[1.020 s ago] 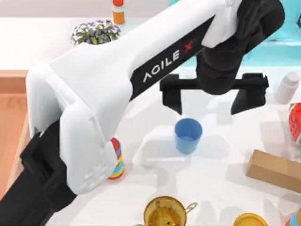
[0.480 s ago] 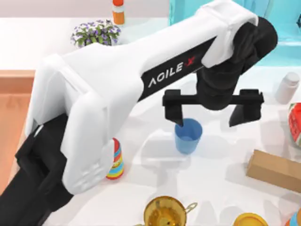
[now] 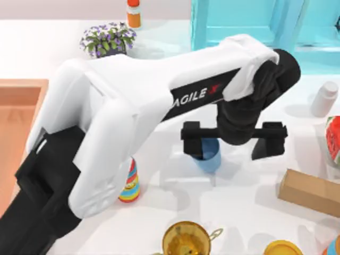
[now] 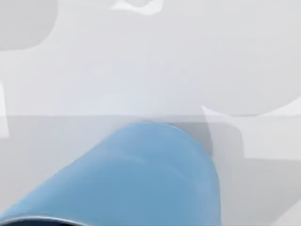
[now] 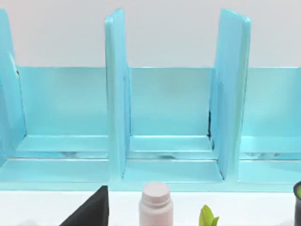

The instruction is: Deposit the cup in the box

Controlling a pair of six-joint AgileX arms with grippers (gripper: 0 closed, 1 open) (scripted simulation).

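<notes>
Now you see the left tool [image 3: 234, 143] spread wide over the white worktop [image 3: 249, 212], grasping nothing. The blue cup [image 3: 208, 155] stands upright beneath it, tucked against the tool's left finger [image 3: 192, 142], well clear of the other. Farther left, the salmon box [image 3: 18, 95] sits at the worktop's edge.

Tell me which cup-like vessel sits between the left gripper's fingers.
The blue cup, plain and handleless, under the left gripper; the golden vessel has a handle.
</notes>
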